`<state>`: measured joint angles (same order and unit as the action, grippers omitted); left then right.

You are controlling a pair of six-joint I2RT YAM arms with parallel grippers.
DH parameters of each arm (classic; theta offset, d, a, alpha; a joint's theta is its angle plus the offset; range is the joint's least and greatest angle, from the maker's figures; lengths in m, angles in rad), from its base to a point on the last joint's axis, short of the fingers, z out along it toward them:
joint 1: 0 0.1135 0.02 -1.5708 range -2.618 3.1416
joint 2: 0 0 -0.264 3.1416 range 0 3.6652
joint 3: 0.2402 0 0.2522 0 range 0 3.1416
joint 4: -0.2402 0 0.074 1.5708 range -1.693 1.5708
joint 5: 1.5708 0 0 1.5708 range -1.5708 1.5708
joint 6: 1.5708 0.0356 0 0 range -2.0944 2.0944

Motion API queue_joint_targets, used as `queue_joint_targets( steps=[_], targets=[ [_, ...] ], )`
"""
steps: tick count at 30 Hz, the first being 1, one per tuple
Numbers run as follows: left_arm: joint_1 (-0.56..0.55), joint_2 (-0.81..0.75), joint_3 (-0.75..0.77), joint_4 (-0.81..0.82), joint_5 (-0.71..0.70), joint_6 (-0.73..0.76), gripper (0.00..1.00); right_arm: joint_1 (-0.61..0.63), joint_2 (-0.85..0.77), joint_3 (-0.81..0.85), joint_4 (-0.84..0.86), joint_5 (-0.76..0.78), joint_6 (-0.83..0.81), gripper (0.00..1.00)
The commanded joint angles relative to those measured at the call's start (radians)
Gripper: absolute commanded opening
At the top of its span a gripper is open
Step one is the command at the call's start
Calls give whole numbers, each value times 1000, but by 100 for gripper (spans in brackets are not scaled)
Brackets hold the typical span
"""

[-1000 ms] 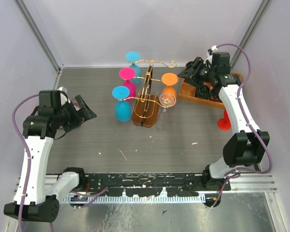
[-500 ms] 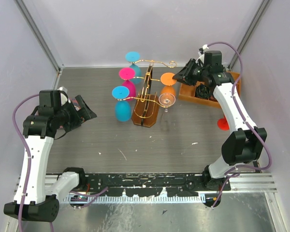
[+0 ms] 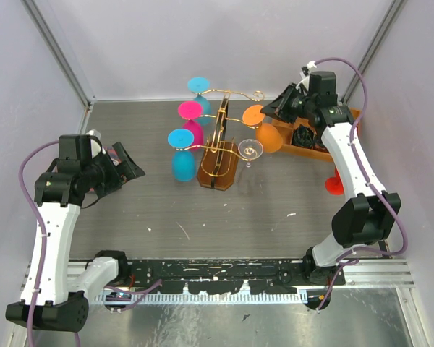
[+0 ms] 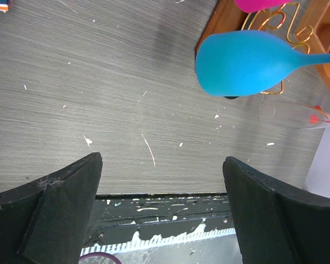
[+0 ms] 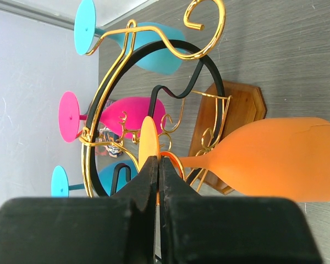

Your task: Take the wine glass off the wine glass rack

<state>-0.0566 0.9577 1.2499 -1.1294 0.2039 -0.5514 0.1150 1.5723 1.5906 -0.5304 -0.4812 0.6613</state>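
The wine glass rack (image 3: pixel 218 148), gold wire on a brown base, stands mid-table and also fills the right wrist view (image 5: pixel 107 82). An orange wine glass (image 3: pixel 268 137) hangs at its right side, bowl swung out to the right. My right gripper (image 3: pixel 269 113) is shut on the thin edge of this glass's round foot (image 5: pixel 148 137), with the stem and bowl (image 5: pixel 280 159) stretching to the right. My left gripper (image 3: pixel 130 165) stays wide open far left of the rack, holding nothing (image 4: pixel 160 162).
Blue (image 3: pixel 183 165), pink (image 3: pixel 190 110) and cyan (image 3: pixel 198 84) glasses hang on the rack's left side, and a clear glass (image 3: pixel 249 150) at its right front. A compartmented wooden tray (image 3: pixel 315 148) lies right of the rack. A red glass (image 3: pixel 335 184) stands by the right arm.
The right gripper closed onto the orange glass's foot. The orange bowl has swung right, away from the rack. The left arm has not moved.
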Motion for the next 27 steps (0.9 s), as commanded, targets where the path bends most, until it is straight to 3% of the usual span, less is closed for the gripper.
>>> queue_joint_targets(
  steps=[1,16,27],
  targets=[
    [2,-5,17,-13,7,14,98,1,-65,7,25,-12,9,1],
    [2,-8,5,-16,6,22,99,-6,-150,-102,56,-74,48,1],
    [1,-5,6,-22,-8,34,99,35,-59,-49,170,-109,133,1]
  ],
)
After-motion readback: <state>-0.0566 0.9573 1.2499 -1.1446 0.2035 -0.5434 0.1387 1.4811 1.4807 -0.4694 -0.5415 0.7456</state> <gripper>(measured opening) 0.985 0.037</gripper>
